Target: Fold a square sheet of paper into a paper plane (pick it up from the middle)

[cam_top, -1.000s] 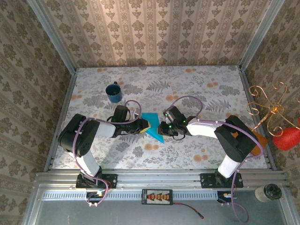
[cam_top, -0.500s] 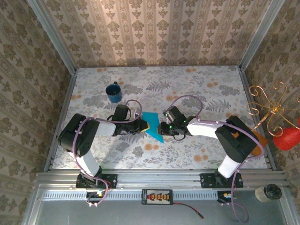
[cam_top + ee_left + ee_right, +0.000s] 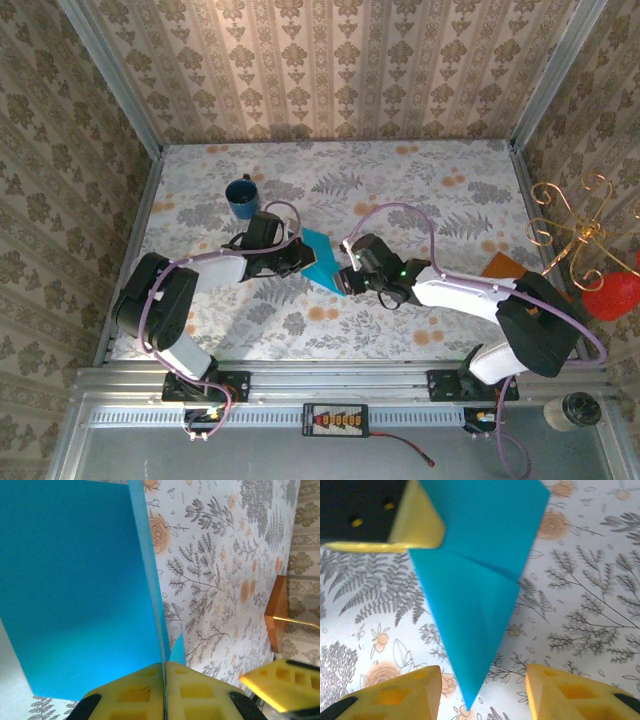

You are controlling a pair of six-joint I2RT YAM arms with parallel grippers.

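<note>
The jaws of the left gripper (image 3: 164,675) are pinched tight on the edge of the paper (image 3: 322,262). Those of the right gripper (image 3: 482,687) stand apart, the paper's tip between them, untouched. The turquoise paper, folded to a point, is at mid-desk (image 3: 450,200). A second ago the right jaws were nearly closed.

Our two arms reach inward, pincers facing each other.
Our left pincer (image 3: 164,680) pinches tight on the blue paper (image 3: 75,580); our right pincer (image 3: 481,677) holds its jaws apart.
</note>
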